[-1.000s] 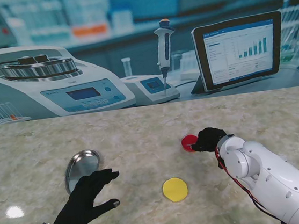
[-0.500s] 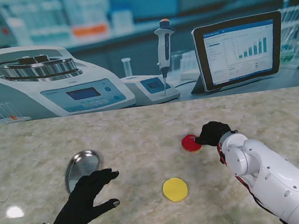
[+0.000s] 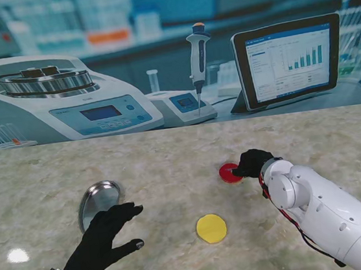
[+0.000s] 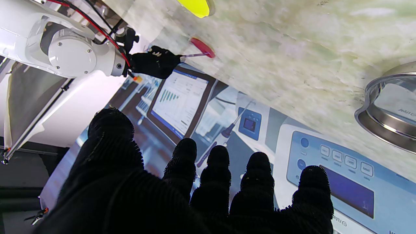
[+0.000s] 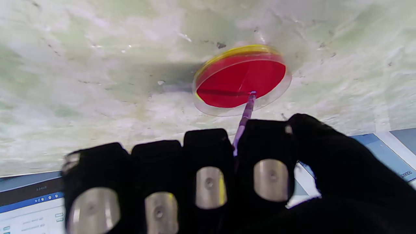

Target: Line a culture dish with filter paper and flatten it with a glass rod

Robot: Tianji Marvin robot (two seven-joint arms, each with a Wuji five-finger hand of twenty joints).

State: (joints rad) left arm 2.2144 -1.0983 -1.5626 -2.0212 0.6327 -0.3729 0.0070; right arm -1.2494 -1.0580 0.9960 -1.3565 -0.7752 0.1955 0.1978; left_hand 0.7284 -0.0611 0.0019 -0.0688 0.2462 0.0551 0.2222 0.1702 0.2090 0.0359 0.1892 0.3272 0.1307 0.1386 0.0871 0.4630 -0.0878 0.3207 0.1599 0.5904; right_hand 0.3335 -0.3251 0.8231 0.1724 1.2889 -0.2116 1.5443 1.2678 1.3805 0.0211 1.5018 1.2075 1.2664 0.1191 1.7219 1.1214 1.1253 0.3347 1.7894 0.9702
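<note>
We are holding the thin clear glass rod (image 5: pixel 244 117) in our right hand (image 3: pixel 252 163), fingers curled around its shaft, and its tip is resting on the round red filter paper (image 5: pixel 242 81) lying inside the shallow clear culture dish (image 5: pixel 208 109). The dish is sitting on the marbled green table (image 3: pixel 170 156), right of centre and toward the far side. A yellow edge is showing along the dish's rim in the right wrist view; we cannot tell what it is.

Our left hand (image 3: pixel 104 238) is hovering at the near left with fingers spread and gripping nothing. Just beyond it a kidney-shaped metal tray (image 3: pixel 99 201) is lying, and a loose yellow paper disc (image 3: pixel 211 228) is resting near the middle, nearer to us than the dish and well apart from it.

We are judging the rod as stiff, smooth, slippery and brittle, so a firm wrap around its shaft suits it better than a fingertip pinch. The paper looks light and limp, likely to slide or wrinkle, so gentle strokes outward from the centre seem wise. The dish appears light and may skate across the table if we are pressing sideways; downward pressure is safer.
</note>
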